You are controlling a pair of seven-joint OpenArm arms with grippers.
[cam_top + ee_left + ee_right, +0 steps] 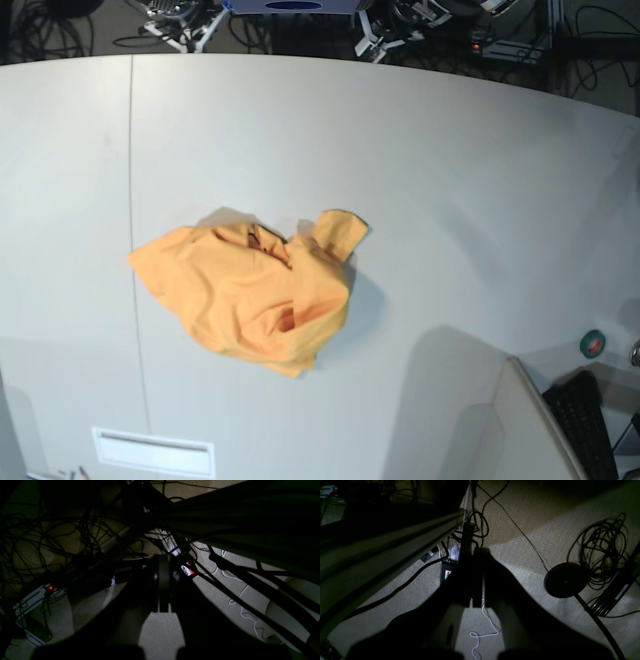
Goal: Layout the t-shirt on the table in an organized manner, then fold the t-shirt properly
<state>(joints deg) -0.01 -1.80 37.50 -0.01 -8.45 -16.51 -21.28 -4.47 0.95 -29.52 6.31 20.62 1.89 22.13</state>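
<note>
The table [420, 160] is wide and bare but for the t-shirt [250, 290], which lies crumpled in a heap left of the middle in the base view, its long axis running from the upper left down to the lower right. Neither arm shows over the table — both wrist views look down at carpet and cables [602, 552] beside it, so I cannot tell which arm is nearer. The left gripper [163, 585] and right gripper [477, 577] have their jaws pressed together, holding nothing; only a slot plate [153, 452] lies near the shirt.
</note>
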